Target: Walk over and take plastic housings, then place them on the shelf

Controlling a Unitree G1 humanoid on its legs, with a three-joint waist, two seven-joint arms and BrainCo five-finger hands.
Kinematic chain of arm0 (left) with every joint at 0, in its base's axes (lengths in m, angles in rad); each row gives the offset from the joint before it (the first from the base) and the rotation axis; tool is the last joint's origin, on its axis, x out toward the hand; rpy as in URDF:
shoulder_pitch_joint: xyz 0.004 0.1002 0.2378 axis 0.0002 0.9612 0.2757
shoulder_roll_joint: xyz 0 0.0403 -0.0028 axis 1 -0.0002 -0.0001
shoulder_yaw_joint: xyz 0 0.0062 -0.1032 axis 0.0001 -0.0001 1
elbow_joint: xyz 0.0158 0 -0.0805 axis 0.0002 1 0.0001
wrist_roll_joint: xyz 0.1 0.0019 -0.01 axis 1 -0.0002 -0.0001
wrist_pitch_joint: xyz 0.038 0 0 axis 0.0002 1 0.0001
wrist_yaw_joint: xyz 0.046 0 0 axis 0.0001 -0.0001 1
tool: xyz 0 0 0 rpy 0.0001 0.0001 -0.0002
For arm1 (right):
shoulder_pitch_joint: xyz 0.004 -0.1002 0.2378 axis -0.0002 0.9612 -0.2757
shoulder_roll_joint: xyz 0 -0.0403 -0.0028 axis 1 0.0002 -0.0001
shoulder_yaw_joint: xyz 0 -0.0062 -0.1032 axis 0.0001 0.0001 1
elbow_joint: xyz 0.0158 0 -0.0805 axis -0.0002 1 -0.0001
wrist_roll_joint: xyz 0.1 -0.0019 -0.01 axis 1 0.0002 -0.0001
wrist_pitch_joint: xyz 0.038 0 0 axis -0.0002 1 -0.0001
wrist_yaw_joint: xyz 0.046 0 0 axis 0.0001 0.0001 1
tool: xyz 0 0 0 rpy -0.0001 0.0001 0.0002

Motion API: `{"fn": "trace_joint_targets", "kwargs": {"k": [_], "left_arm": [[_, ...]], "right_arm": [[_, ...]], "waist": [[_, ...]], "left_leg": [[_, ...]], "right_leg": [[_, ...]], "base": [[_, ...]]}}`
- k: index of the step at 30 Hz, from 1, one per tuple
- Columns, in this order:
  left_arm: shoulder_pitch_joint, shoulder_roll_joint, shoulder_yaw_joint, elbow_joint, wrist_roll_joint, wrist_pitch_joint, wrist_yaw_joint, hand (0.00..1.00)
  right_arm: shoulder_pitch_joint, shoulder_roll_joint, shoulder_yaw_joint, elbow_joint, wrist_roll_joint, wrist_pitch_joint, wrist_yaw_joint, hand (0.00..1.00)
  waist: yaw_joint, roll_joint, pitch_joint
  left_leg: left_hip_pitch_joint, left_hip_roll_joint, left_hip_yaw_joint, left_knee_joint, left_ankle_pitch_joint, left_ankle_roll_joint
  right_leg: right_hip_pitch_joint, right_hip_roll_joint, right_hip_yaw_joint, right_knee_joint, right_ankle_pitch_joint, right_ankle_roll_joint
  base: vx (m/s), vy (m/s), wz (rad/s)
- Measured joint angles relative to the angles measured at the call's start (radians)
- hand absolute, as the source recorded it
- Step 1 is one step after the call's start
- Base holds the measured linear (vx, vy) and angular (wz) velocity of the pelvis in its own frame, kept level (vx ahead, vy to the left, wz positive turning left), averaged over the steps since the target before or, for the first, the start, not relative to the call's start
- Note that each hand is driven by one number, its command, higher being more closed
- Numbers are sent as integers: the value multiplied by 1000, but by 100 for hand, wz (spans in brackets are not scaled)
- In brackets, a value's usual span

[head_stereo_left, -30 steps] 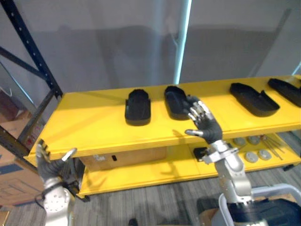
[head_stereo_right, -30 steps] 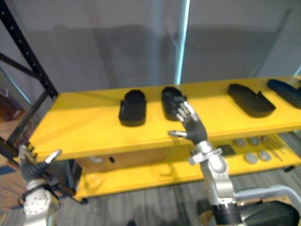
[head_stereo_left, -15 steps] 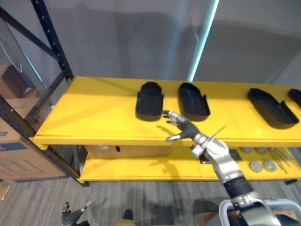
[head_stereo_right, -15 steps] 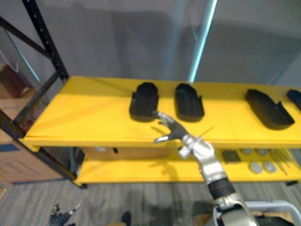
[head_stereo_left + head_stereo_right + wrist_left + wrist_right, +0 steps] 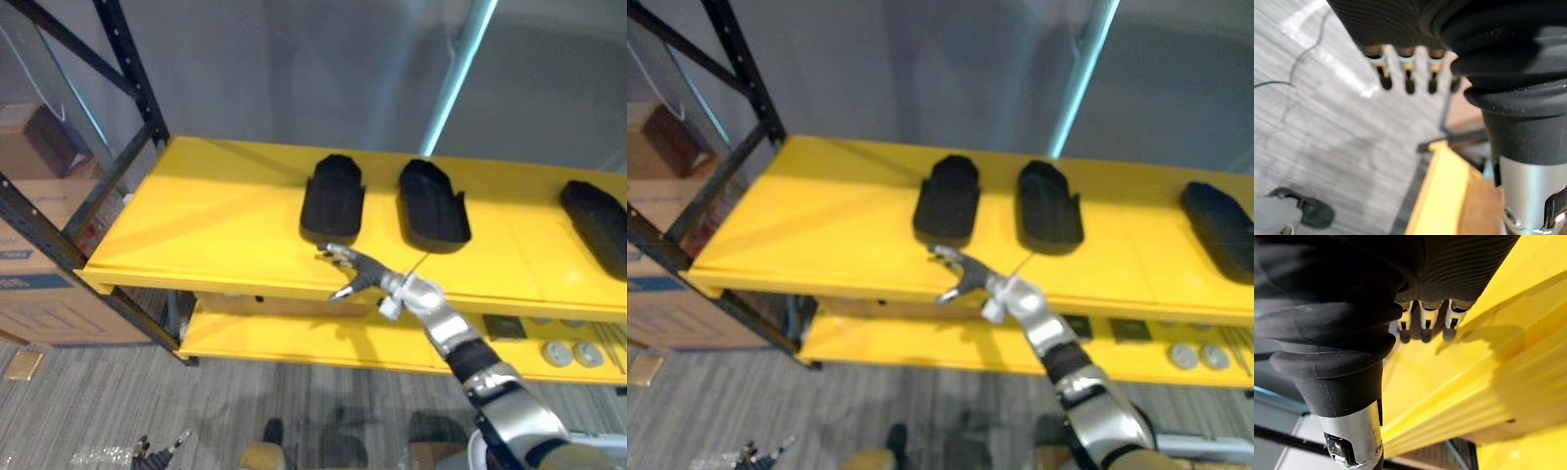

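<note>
Left eye view: black plastic housings (image 5: 333,199) lie on the yellow metal shelf (image 5: 216,225); the right hand (image 5: 361,274) hovers at its front edge, fingers spread, empty. The blue label (image 5: 24,282) on a brown cardboard box (image 5: 49,308) is unreadable. Left wrist view: the left hand (image 5: 1409,73), fingers straight, holds nothing above grey floor (image 5: 1312,122).

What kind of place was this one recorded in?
Probably a warehouse or factory storage area: a yellow shelf on black steel racking, black plastic housings laid out on it, and cardboard boxes beside the rack.
</note>
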Motion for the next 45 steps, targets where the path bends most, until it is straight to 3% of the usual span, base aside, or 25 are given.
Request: {"fn": "trace_joint_targets", "kwargs": {"k": [13,33,39,45], "left_arm": [[0,-1,30,34,-8,0,-28,0],[-6,-2,28,34,-9,-3,-29,0],[-10,-2,28,34,-36,-4,-30,0],[-16,-2,29,34,-37,-4,-38,0]], "right_arm": [[-58,0,-6,54,-90,-19,-107,0],[-70,1,-45,104,-159,-33,-191,0],[-88,0,-45,123,-148,-80,-158,0],[-87,0,-41,74,-28,-152,6,0]], "waist": [[1,-3,31],[1,-2,38],[1,-4,58],[0,-4,58]], "left_leg": [[16,-19,2,0,-13,9],[19,-21,2,0,-14,10],[20,-22,2,0,-13,10],[18,-21,6,0,-14,10]], "right_leg": [[13,-16,-2,10,-14,2],[16,-17,-5,9,-12,10],[17,-18,-5,10,-12,10],[14,-24,-2,9,-11,11]], "base": [[1,1,0],[0,0,0],[0,0,0],[0,0,-1]]}}
